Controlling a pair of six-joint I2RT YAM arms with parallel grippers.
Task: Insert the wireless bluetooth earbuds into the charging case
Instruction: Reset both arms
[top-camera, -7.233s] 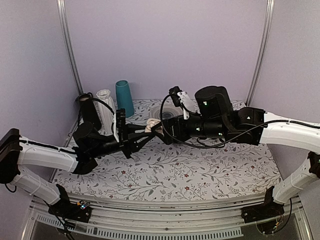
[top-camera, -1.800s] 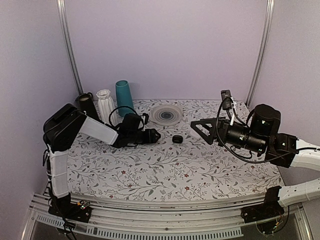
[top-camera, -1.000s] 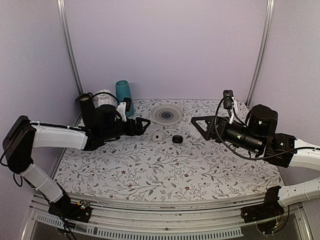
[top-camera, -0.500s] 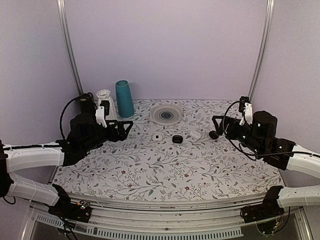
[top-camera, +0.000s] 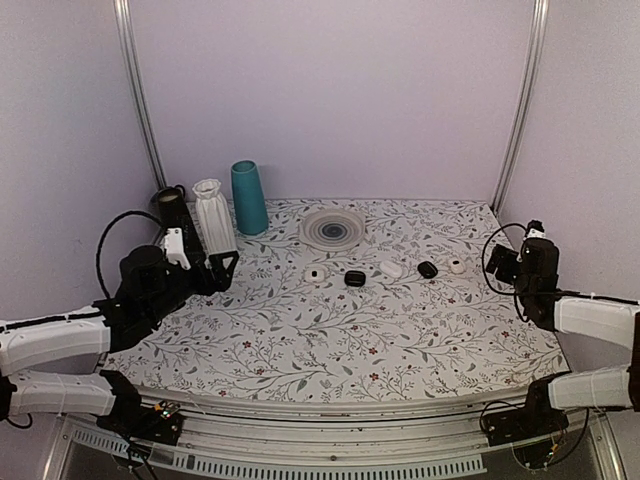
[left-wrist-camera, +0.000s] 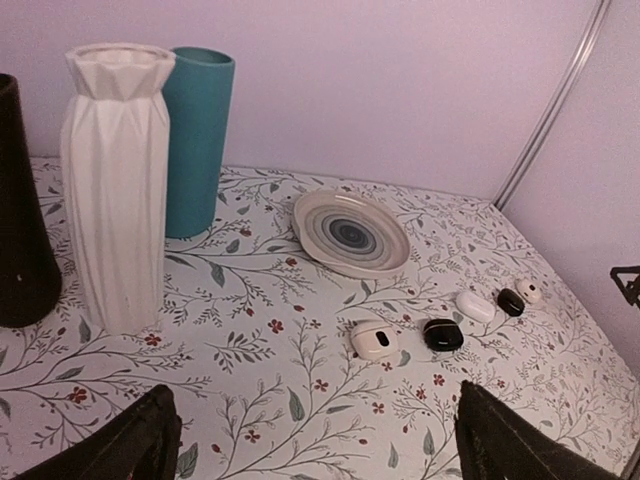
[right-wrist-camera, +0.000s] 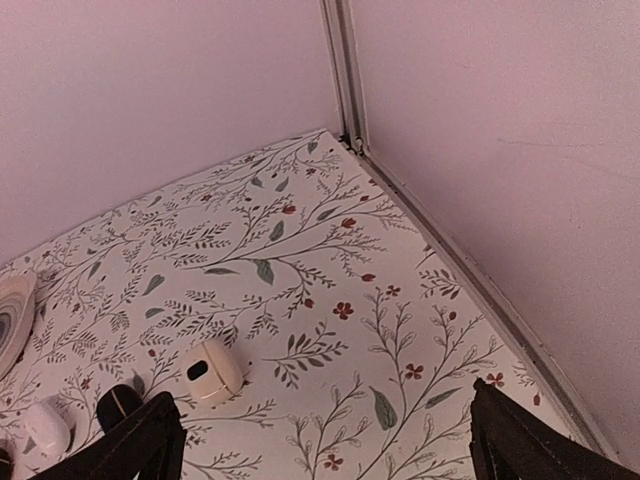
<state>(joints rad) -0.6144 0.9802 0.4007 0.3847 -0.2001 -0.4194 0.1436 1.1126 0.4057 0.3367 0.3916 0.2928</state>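
The charging case (top-camera: 318, 273) is a small cream-white rounded shell with a dark spot on top. It lies shut on the floral cloth, left-most in a row of small pieces, and in the left wrist view the case (left-wrist-camera: 375, 340) sits ahead of the fingers. The earbuds are out of view. My left gripper (top-camera: 222, 272) hangs open well to the left of the case, nothing between its fingers (left-wrist-camera: 150, 435). My right gripper (top-camera: 496, 268) is open too, at the far right end of the row, and its fingers (right-wrist-camera: 505, 440) are empty.
Right of the case lie a black case (top-camera: 354, 278), a white one (top-camera: 391, 268), another black one (top-camera: 427, 269) and a cream one (top-camera: 457, 266). A striped plate (top-camera: 333, 228) sits behind. The white ribbed vase (top-camera: 214, 215), teal vase (top-camera: 248, 197) and black vase (top-camera: 172, 205) stand back left.
Both arms have drawn back, the left one to the left and the right one to the right. The right arm's retreat uncovered the white, black and cream pieces.
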